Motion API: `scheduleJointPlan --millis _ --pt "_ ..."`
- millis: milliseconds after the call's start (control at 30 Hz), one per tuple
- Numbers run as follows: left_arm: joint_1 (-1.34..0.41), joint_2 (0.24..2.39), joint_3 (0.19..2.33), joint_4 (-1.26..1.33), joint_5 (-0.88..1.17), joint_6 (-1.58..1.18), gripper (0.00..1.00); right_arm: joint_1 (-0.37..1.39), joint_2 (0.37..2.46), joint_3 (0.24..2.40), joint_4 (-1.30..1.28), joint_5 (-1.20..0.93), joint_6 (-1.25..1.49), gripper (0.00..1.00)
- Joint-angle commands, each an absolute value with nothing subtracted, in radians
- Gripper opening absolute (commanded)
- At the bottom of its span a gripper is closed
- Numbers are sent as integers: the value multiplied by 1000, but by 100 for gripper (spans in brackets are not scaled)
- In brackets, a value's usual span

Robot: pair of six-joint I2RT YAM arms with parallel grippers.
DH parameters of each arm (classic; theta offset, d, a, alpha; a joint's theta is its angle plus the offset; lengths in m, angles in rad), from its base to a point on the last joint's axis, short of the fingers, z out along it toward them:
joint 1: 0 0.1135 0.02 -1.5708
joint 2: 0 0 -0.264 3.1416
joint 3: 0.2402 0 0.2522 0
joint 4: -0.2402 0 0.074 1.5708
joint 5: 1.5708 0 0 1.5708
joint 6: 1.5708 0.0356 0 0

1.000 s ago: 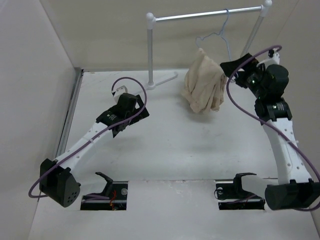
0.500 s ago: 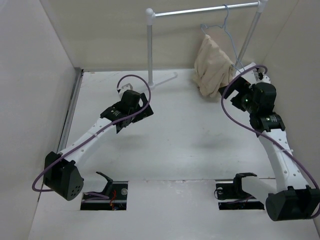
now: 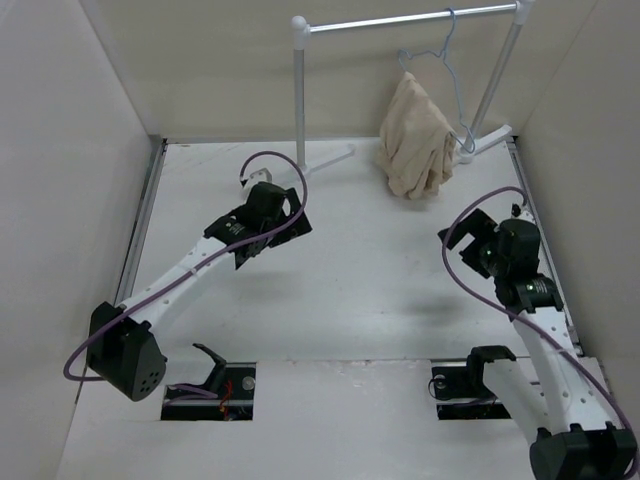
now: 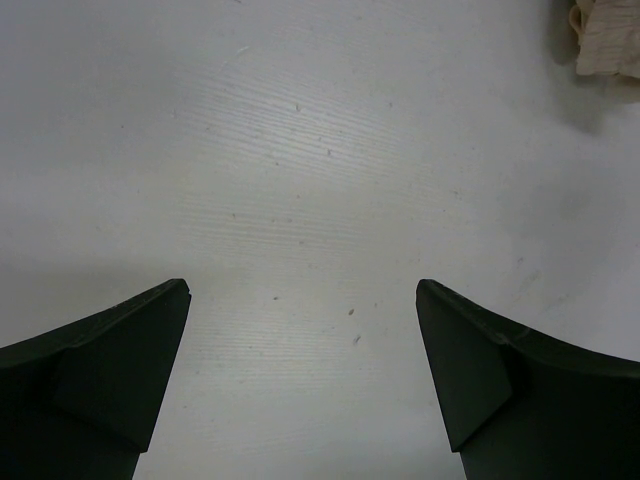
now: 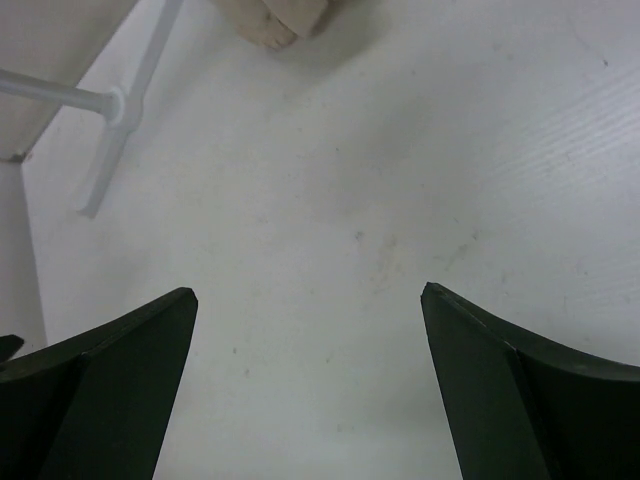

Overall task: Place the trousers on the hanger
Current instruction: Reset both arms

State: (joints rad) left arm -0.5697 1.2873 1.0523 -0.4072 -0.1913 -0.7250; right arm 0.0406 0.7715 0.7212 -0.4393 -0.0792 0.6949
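Note:
The beige trousers (image 3: 415, 140) hang draped over the thin pale wire hanger (image 3: 450, 75), whose hook sits on the rack rail at the back right. A corner of the trousers shows at the top right of the left wrist view (image 4: 605, 40) and at the top of the right wrist view (image 5: 275, 20). My left gripper (image 3: 272, 238) is open and empty over the table's left middle; its jaws stand wide apart in the left wrist view (image 4: 302, 287). My right gripper (image 3: 462, 245) is open and empty, well in front of the trousers; its jaws stand wide apart in its own view (image 5: 308, 290).
A white rack with slender posts and a metal rail (image 3: 400, 22) stands at the back. Its feet (image 3: 325, 160) rest on the white table, and one foot shows in the right wrist view (image 5: 115, 110). Cream walls close in the left, back and right sides.
My right arm has drawn back from the hanger and trousers toward the near right and dropped lower. The trousers swung and now hang free. My left arm shifted slightly.

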Motion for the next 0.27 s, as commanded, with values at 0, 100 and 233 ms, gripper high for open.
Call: scheduleJointPlan --millis 0,100,233 --pt "-590 1273 1039 -382 -192 -721 100 41 716 667 -479 -49 735 100" --pt "-604 1288 1048 -382 -193 -721 100 38 701 632 -486 -48 742 100" --pt "-611 1308 1063 -394 -199 -715 100 39 706 632 -499 -45 744 100"
